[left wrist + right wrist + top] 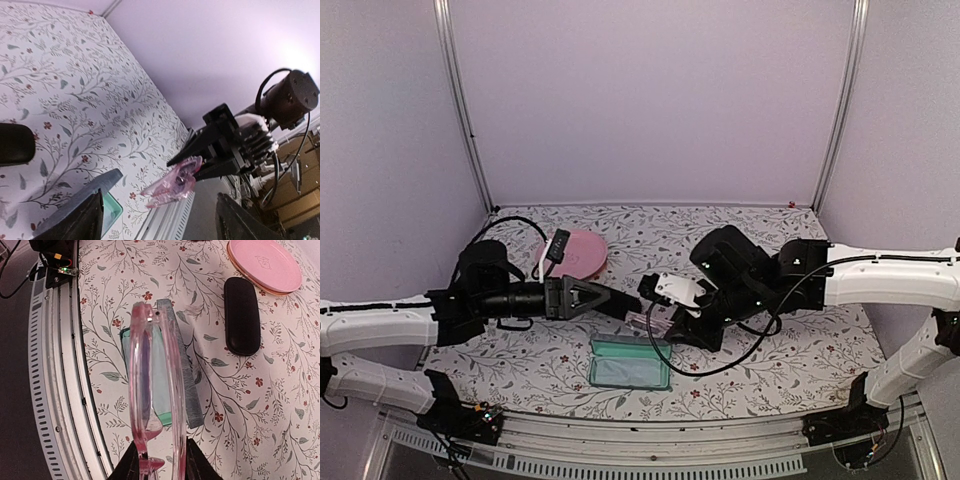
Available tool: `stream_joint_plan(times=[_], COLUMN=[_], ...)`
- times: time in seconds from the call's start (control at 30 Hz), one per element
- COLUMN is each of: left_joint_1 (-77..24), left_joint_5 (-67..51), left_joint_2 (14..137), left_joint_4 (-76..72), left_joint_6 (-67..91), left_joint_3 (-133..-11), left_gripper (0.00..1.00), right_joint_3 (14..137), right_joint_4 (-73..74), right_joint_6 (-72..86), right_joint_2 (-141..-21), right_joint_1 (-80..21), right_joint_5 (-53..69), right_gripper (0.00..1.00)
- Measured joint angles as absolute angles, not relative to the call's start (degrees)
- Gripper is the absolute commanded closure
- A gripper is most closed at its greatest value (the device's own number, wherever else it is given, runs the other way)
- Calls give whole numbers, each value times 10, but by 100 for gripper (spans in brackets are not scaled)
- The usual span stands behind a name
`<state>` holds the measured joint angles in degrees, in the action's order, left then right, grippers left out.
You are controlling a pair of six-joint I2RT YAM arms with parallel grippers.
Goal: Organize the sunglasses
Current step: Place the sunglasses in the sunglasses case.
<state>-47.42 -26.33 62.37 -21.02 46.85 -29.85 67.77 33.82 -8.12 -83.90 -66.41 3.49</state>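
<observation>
The pale pink sunglasses (150, 370) were held off the surface, pinched at one end in the right hand (159, 462) and reaching out lengthwise from it. The frame was translucent rosy plastic with a faint violet tint in the lenses (a small metal hinge showed at the far end). The arms seemed folded in against the front. From the wrist view the pair was edge-on, hanging above the open grey-blue case (181, 375), lined up with its long side and clear of it.
</observation>
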Motion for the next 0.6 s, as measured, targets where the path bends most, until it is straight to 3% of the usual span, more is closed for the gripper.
stream_joint_plan(times=[0.3, 0.6], left_joint_1=[-373, -319], left_joint_5=[-177, -162], left_joint_2=[486, 471], left_joint_4=[-64, 6], left_joint_6=[418, 387], left_joint_3=[-291, -294], left_gripper=[20, 19], right_joint_3=[677, 745], right_joint_4=[308, 310], right_joint_6=[-74, -89], right_joint_2=[-900, -1021], right_joint_1=[-665, -679], right_joint_5=[133, 170], right_gripper=[72, 72])
